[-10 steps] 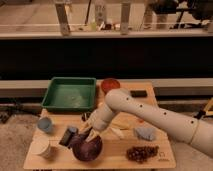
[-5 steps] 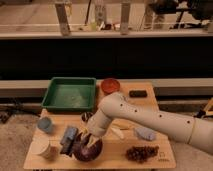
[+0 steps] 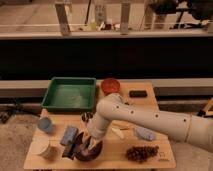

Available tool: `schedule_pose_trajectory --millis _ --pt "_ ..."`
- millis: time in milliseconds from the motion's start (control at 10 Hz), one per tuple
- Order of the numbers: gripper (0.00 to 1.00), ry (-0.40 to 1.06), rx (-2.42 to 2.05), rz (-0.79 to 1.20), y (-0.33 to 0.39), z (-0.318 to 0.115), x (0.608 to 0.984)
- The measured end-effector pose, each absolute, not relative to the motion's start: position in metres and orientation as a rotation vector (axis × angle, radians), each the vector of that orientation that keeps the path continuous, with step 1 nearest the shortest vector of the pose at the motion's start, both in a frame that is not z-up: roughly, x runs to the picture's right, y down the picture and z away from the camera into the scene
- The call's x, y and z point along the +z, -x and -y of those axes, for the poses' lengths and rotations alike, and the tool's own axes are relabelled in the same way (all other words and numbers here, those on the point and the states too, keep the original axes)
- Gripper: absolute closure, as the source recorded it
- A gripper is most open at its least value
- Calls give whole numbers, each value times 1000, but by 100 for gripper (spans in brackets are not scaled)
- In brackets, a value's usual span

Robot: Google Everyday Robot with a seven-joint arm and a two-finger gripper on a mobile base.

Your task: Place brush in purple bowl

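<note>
The purple bowl (image 3: 93,151) sits near the front edge of the wooden table, partly covered by my white arm. My gripper (image 3: 84,143) is low over the middle of the bowl, toward its back. A dark stubby shape that looks like the brush (image 3: 73,147) is right at the gripper, between the bowl and the blue-grey pad (image 3: 68,135). I cannot tell whether the gripper holds it. The inside of the bowl is mostly hidden.
A green tray (image 3: 70,93) stands at the back left, with an orange-red bowl (image 3: 110,85) and a black block (image 3: 138,93) to its right. A pale blue cup (image 3: 45,124) and a whitish cup (image 3: 47,149) are at the left. A dark bunch of grapes (image 3: 141,152) and a grey-blue object (image 3: 145,133) are at the right.
My arm has moved down a little, bringing the gripper lower over the bowl. The dark shape beside the pad now sits lower, against the bowl.
</note>
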State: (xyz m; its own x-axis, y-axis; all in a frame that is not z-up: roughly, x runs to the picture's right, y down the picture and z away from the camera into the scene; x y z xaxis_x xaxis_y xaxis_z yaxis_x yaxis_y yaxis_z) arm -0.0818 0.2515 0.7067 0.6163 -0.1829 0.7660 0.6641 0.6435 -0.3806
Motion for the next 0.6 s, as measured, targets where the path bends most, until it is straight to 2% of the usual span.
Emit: schedule_pose_trajectory --millis 400,600 --pt "100 730 -536 747 83 -258 712" --pt "92 735 -538 745 85 -260 713"
